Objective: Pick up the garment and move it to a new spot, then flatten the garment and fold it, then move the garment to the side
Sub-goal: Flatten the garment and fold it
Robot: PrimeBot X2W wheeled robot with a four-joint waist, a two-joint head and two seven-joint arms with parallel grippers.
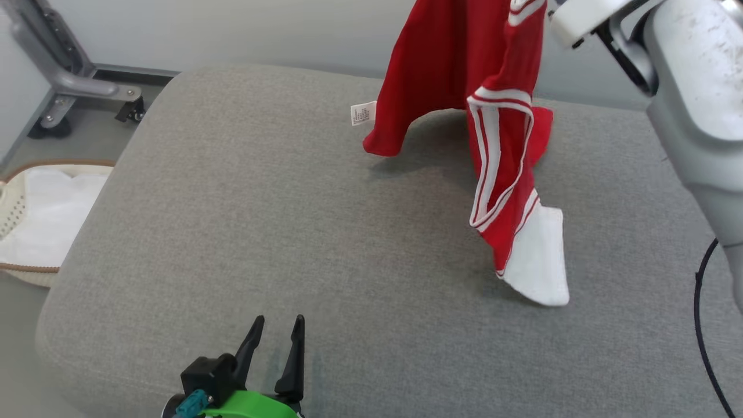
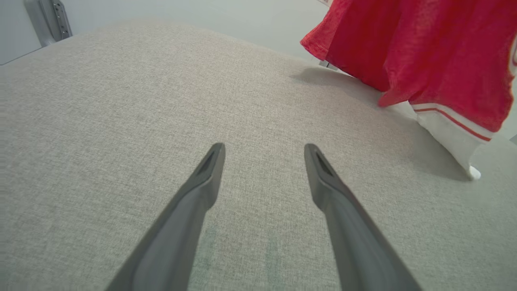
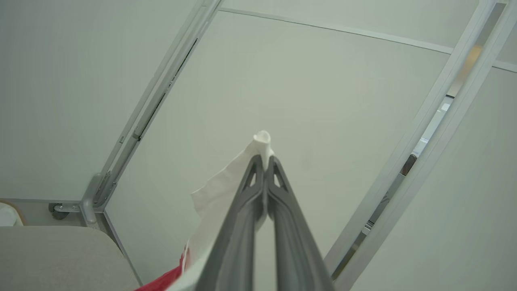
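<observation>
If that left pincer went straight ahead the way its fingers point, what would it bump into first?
Probably the grey cushion itself: the left pincer seems angled down at bare fabric. The red garment hangs off to its right, out of line.

Dark-fingered left claw (image 1: 279, 319), green collar (image 1: 249, 404), pale-grey forearm (image 1: 696, 87)

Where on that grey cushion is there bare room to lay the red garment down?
The widest bare patch of the grey cushion runs from its left edge, by the basket, across to the hanging red garment and down to the open left tool. It is crowded right of centre, where the garment's white end hangs down and the right tool pinches the garment high above.
</observation>
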